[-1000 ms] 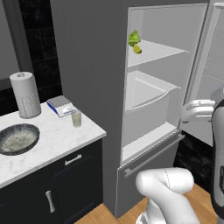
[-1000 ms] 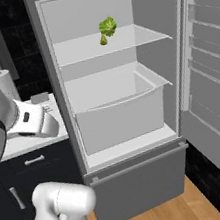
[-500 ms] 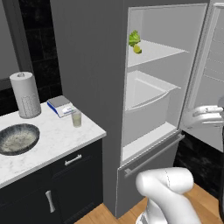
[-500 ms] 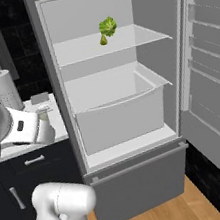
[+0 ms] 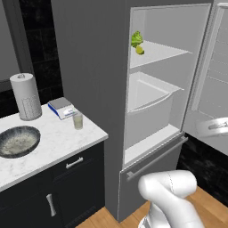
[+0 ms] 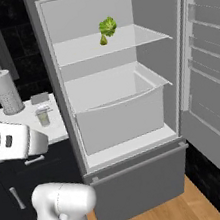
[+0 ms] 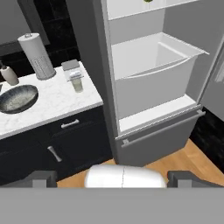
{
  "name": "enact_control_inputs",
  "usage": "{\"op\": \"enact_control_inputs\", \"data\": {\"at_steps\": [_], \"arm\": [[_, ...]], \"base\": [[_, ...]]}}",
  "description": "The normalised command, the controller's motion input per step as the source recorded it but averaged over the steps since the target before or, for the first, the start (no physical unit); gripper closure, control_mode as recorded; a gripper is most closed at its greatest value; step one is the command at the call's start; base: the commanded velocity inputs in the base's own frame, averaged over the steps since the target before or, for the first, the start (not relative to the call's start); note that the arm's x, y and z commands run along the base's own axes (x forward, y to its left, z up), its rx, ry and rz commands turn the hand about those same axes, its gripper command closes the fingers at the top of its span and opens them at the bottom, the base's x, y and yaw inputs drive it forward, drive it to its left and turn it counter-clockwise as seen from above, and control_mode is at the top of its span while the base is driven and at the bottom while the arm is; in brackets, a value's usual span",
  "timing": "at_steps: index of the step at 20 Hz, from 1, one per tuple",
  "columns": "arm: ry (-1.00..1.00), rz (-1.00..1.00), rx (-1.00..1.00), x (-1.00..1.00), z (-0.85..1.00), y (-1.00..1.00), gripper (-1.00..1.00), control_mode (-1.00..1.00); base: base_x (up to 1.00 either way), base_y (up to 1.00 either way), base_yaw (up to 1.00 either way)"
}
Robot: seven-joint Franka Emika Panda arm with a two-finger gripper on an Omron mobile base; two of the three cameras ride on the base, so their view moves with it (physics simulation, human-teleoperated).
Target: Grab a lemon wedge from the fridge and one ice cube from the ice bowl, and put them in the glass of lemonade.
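Your end effector (image 7: 112, 177) is spread fully open, holding nothing. The lemon wedge (image 5: 140, 50) sits on the fridge (image 6: 147, 197) upper shelf beside the leafy vegetable (image 6: 108, 26); the glass (image 5: 78, 120) and ice bowl (image 5: 18, 141) are on the bench (image 5: 53, 149).

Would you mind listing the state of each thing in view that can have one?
fridge: door open
lemon wedge: on the upper shelf, beside the leafy vegetable
drawer: in place, nothing visible inside
glass: upright on the counter, holding lemonade
ice bowl: upright on the counter
gripper: open, holding nothing
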Motion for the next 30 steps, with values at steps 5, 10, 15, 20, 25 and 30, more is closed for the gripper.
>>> {"op": "enact_control_inputs", "data": {"at_steps": [5, 10, 15, 20, 25, 30], "arm": [[-0.01, 0.11, 0.0, 0.05, 0.33, -0.28, -1.0, -1.0], [-0.02, 0.15, 0.0, -0.02, 0.22, -0.2, -1.0, -1.0], [0.0, 0.12, 0.0, 0.0, 0.17, -0.07, -1.0, -1.0], [0.0, 0.14, 0.0, 0.0, 0.12, -0.02, -1.0, -1.0], [0.0, -0.04, 0.0, -0.34, -0.05, 0.15, -1.0, -1.0], [0.01, -0.27, 0.0, -0.08, -0.09, 0.37, -1.0, -1.0]], "base": [[0.0, 0.0, 0.0], [0.0, 0.0, 0.0], [0.0, 0.0, 0.0], [0.0, 0.0, 0.0], [0.0, 0.0, 0.0], [0.0, 0.0, 0.0]]}}
